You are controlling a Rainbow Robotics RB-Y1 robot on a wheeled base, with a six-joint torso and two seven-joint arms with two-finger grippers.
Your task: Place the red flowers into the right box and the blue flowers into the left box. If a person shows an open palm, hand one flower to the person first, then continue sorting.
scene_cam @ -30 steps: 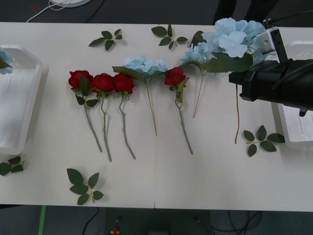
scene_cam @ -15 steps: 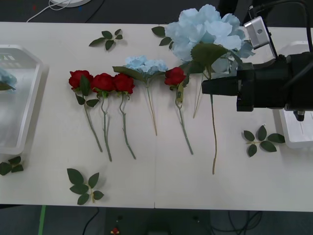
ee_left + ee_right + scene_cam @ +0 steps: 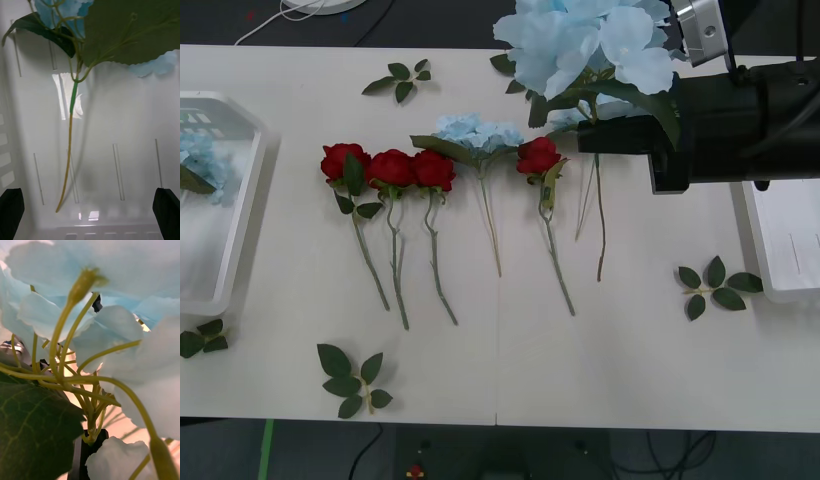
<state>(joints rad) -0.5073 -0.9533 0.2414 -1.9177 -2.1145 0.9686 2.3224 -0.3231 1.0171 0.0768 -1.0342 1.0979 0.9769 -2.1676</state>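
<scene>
A fluffy pale-blue hydrangea (image 3: 585,45) is held off the white table (image 3: 580,370) by the right claw (image 3: 592,135), closed on its thin stem just under the head, above the row of flowers. In that row four deep-red roses (image 3: 392,168) and two further hydrangea clusters (image 3: 476,131) are laid, stems parallel. A fourth hydrangea (image 3: 71,112) lies inside the ribbed, glossy left box (image 3: 220,290), far left of the roses. Over it the left claw (image 3: 90,213) is spread wide, holding nothing. The right box (image 3: 780,250) is seen far right of the roses. Five loose leaf sprigs (image 3: 350,380) are scattered around.
</scene>
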